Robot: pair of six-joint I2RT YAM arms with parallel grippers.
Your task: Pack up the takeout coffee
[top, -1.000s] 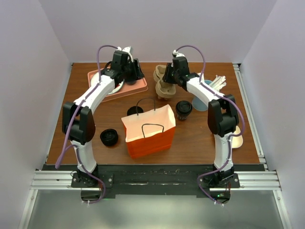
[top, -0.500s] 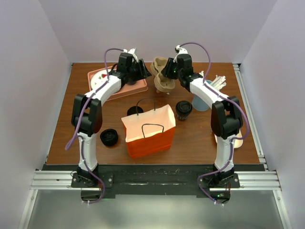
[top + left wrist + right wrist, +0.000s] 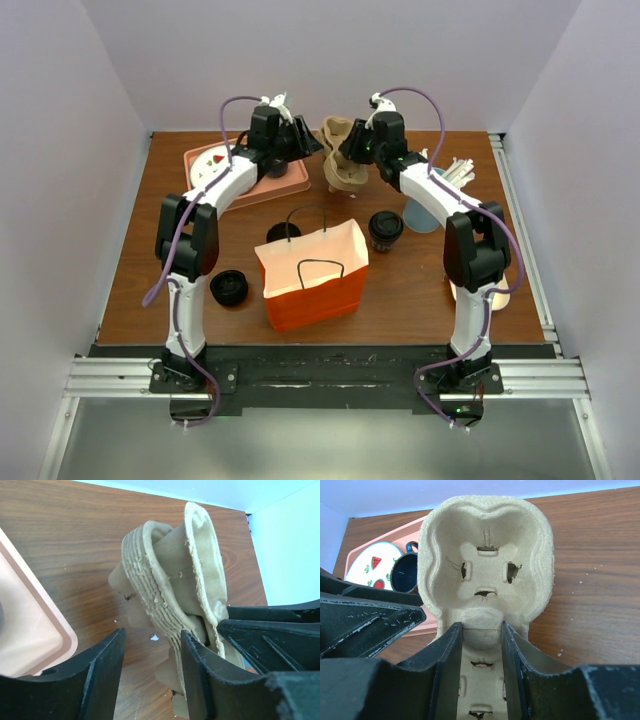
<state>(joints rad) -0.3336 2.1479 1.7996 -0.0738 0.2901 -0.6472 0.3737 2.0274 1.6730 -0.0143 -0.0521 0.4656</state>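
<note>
**Coffee on the table beside the bag, carrier held at the back**

Nearest the arm bases, a low black lid [image 3: 229, 288] lies on the table [image 3: 410, 295], left of the orange bag [image 3: 312, 280]. The bag stands upright mid-table with its mouth open and its handles up.

The coffee [image 3: 385, 228] stands upright on the wood just beside the bag's far right corner. It is outside the bag, its black lid is on, and it is well apart from both grippers. A dark cup [image 3: 282, 233] sits just behind the bag's far left edge.

Further back on the left is a pink tray [image 3: 292, 184]. It carries a watermelon-print plate [image 3: 370, 566] and a dark blue mug [image 3: 405, 573].

At the far middle, the right gripper [image 3: 481, 630] is clamped on the centre ridge of a pulp carrier [image 3: 485, 555] and holds it tilted up on edge. The left gripper [image 3: 152, 640] faces it from the tray side with its jaws apart. The carrier's rim lies against the inner side of one finger [image 3: 197, 675], and bare wood shows across the rest of the gap. Whether that finger presses the rim cannot be told.
</note>
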